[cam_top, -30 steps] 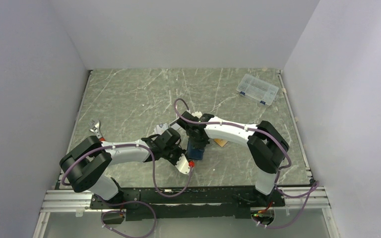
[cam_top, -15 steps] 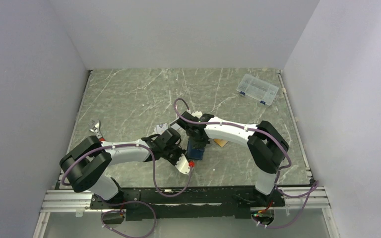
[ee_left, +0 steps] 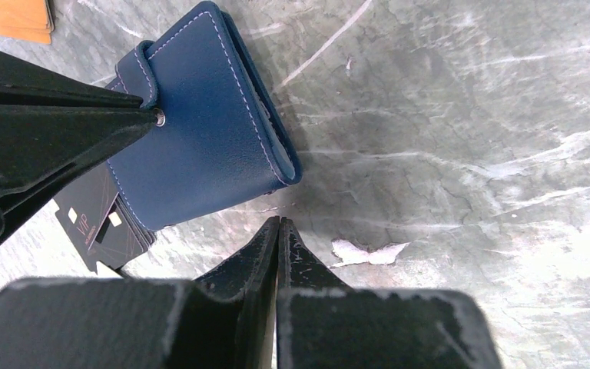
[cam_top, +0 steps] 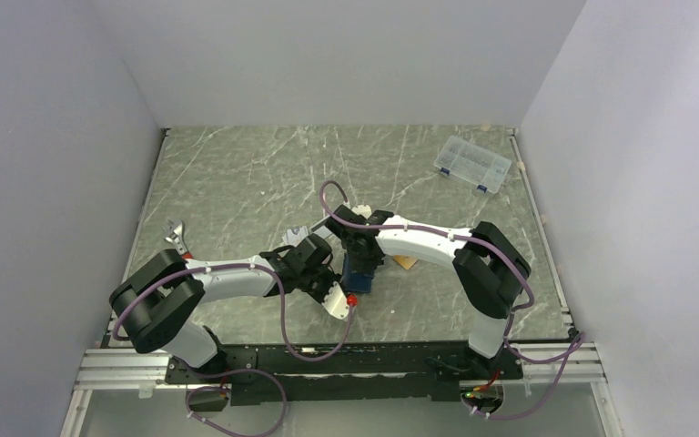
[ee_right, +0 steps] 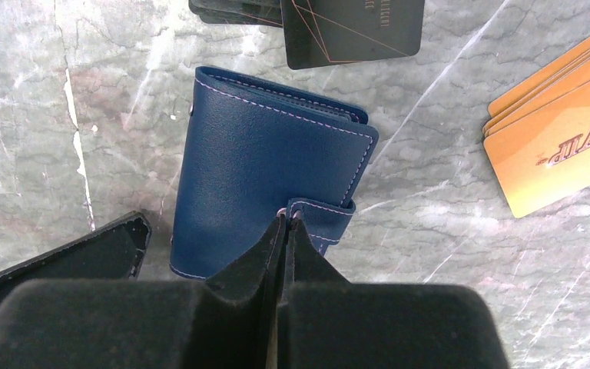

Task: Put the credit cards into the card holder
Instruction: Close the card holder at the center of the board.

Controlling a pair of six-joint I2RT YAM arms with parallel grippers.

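The card holder (ee_right: 265, 169) lies closed and flat on the table (ee_left: 469, 154), directly under the right gripper (ee_right: 284, 223). That gripper's jaws are pressed together, their tips at the holder's snap tab (ee_right: 326, 219); whether they pinch the tab cannot be told. The left gripper (ee_left: 277, 231) is also closed, with nothing between its fingers, and its tips are just beside the holder's long edge, over bare table.

The holder is smooth navy leather-like material with pale stitching along rounded edges. The table is grey-green marbled stone with white veins. A stack of thin orange cards (ee_right: 561, 146) lies near the holder's tab side, the top one reading "VIP". Matte black cards (ee_right: 349, 27) with thin line patterns lie just past the holder's end, one marked "VIP" in the left wrist view.
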